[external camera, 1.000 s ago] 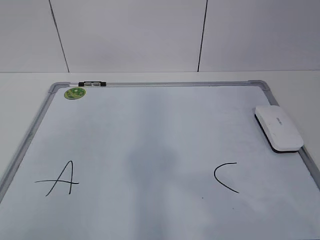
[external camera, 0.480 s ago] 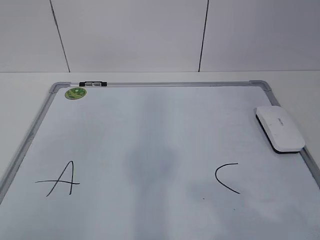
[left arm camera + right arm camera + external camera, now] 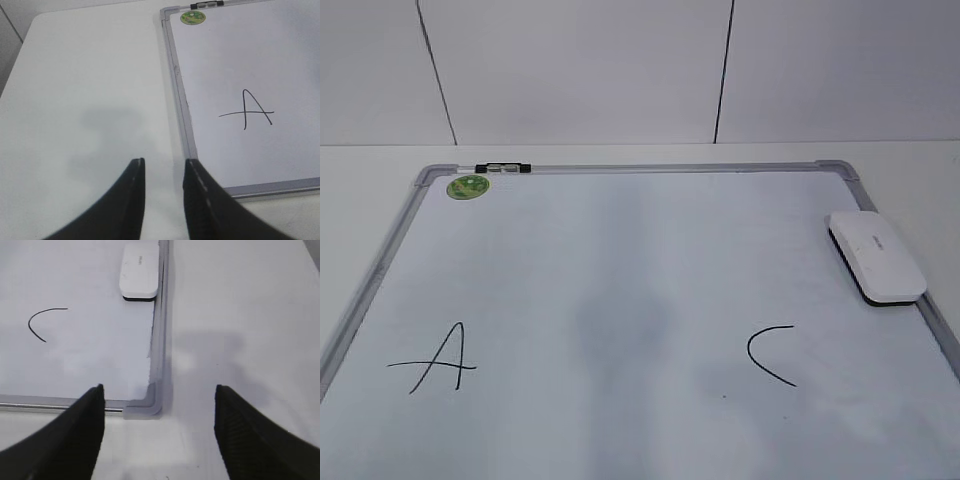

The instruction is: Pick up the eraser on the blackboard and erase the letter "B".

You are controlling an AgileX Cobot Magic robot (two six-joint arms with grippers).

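Exterior view shows almost nothing altered across the last second: the eraser (image 3: 876, 256), the "A" (image 3: 438, 358) and the "C" (image 3: 769, 354) sit in the same spots, apart from a slight wobble of the whole picture, and neither arm enters. The middle of the whiteboard (image 3: 620, 170), between "A" and "C", carries only a faint grey smear and no "B". My reading is that the letter is already wiped away and the eraser set back down, so the task looks finished or very nearly so; the stillness fits arms that have pulled back.

The right gripper (image 3: 159, 405) has its jaws spread wide and holds nothing. It hangs over the board's near right corner, with the frame running straight ahead of it. The eraser lies well ahead of this claw and a little to its left, on the board surface tight against the right frame edge. The "C" is ahead and further left.

The left gripper (image 3: 163, 172) has its jaws fairly close together with bare table between them, gripping nothing. The board's left frame runs just to its right, the "A" ahead and right.

The eraser is a white rounded block with a thin black base and small dark lettering on top.
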